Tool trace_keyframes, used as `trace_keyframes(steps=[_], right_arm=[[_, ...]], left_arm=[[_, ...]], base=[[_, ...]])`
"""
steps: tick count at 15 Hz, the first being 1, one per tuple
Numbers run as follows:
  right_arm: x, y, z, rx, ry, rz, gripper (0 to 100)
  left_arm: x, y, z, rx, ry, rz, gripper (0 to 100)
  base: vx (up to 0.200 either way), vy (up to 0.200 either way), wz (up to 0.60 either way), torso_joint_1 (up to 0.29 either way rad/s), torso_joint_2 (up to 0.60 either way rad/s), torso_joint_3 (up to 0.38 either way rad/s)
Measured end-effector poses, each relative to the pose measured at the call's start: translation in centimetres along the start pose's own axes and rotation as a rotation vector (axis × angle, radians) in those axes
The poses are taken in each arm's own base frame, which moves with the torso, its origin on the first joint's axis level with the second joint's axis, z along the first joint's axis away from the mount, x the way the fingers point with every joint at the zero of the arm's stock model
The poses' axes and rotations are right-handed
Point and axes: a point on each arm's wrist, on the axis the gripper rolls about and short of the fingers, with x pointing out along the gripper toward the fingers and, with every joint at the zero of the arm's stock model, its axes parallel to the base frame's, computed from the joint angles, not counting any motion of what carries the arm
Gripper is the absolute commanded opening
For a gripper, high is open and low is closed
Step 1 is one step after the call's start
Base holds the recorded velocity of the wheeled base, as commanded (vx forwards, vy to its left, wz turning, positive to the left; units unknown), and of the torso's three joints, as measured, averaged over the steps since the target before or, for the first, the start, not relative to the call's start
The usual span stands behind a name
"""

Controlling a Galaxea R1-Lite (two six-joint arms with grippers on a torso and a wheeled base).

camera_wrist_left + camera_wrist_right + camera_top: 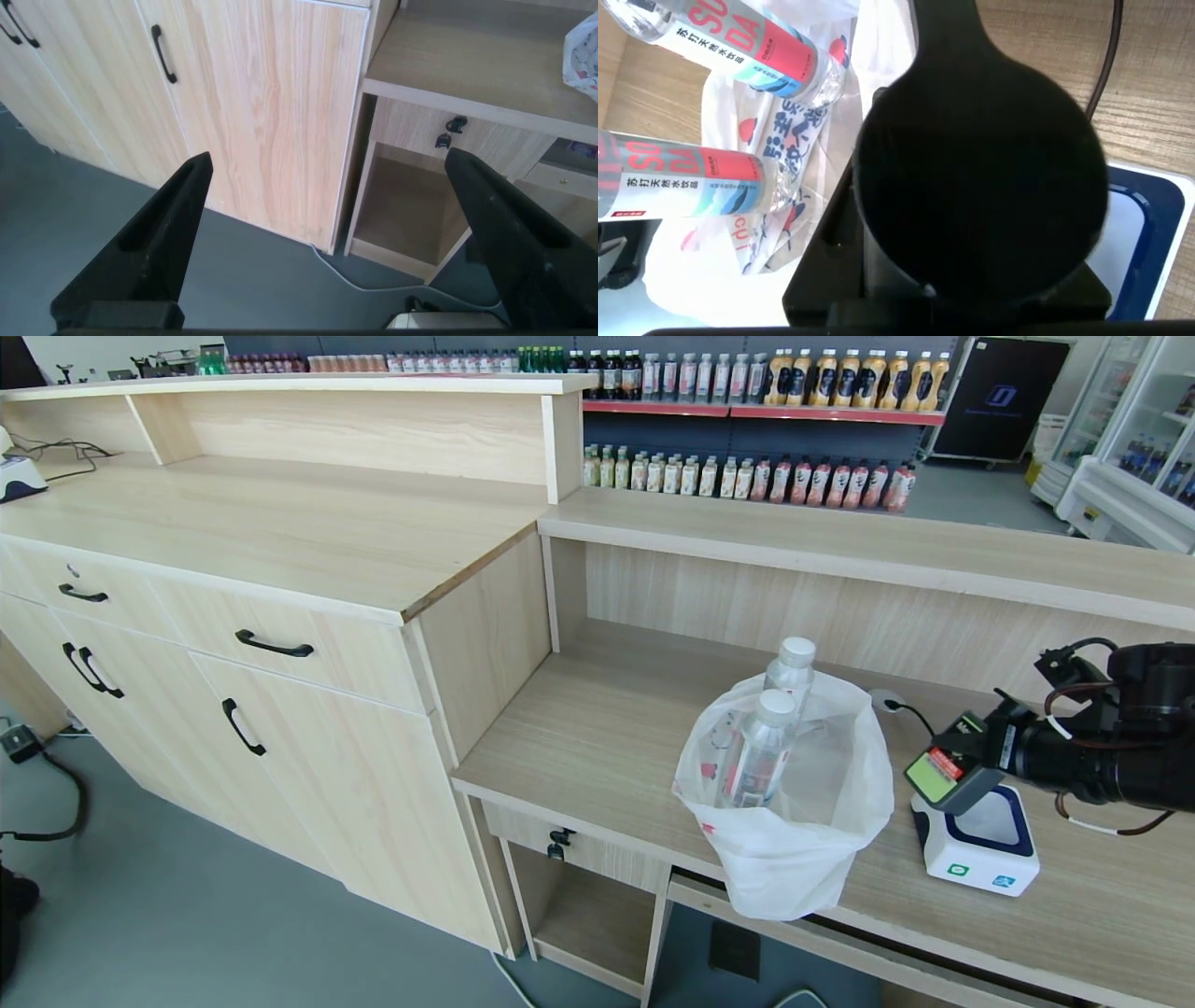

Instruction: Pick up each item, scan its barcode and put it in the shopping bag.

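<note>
While over the scanner (980, 847), right gripper (960, 758) around a green-faced item (934, 777)

The low wooden table (597, 737) carries a white plastic shopping bag (794, 868), standing upright at the front edge with its base bulging slightly over it. Just beside the bag, on the robot's right, sits a white and blue scanner (980, 854). Behind the bag, near the back panel, a black cable (913, 714) runs from a small round disc (882, 696) lying on the wood.
</note>
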Motion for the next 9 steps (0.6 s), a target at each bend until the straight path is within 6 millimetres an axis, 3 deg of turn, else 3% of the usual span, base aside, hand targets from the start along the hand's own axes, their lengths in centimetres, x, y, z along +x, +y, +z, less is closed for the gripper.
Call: trace_keyframes(steps=[6,9], right_arm=[[-0.3,0.1,0.4,-0.013,-0.022,0.002,0],[-2.5,1.2,1.4,-0.249,-0.085,-0.008,0]], left_arm=[[0.0,0.0,0.0,0.0,0.0,0.0,100],[0.0,0.0,0.0,0.0,0.0,-0.001,100]], base=[[0.0,0.0,0.0,0.0,0.0,0.0],[0.0,0.0,0.0,0.0,0.0,0.0]])
